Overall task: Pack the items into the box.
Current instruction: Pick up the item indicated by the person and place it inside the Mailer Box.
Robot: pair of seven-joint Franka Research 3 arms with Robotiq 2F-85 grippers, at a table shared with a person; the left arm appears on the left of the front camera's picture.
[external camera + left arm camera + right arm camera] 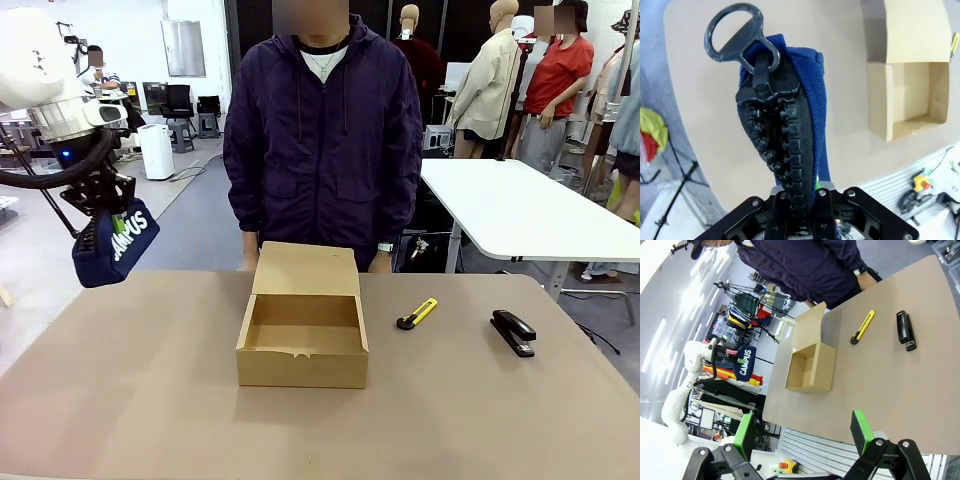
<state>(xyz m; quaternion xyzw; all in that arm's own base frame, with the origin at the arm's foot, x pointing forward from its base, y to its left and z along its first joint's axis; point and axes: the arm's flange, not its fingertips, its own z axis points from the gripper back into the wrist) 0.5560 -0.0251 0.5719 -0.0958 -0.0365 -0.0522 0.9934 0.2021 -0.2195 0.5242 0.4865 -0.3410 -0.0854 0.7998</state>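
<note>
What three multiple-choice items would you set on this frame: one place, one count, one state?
1. Where is the stapler?
A. On the floor.
B. On the table, to the right of the knife.
C. On a shelf.

2. How many items lie on the table outside the box?
A. Three.
B. One.
C. Two.

3. What state is the left end effector in?
A. Shut on the pouch.
B. Open, empty.
C. Shut on the knife.

Answers:
1 B: it lies on the bare tabletop beyond the knife.
2 C: only the knife and the stapler lie there.
3 A: its fingers clamp the pouch, which hangs clear of the table.
</note>
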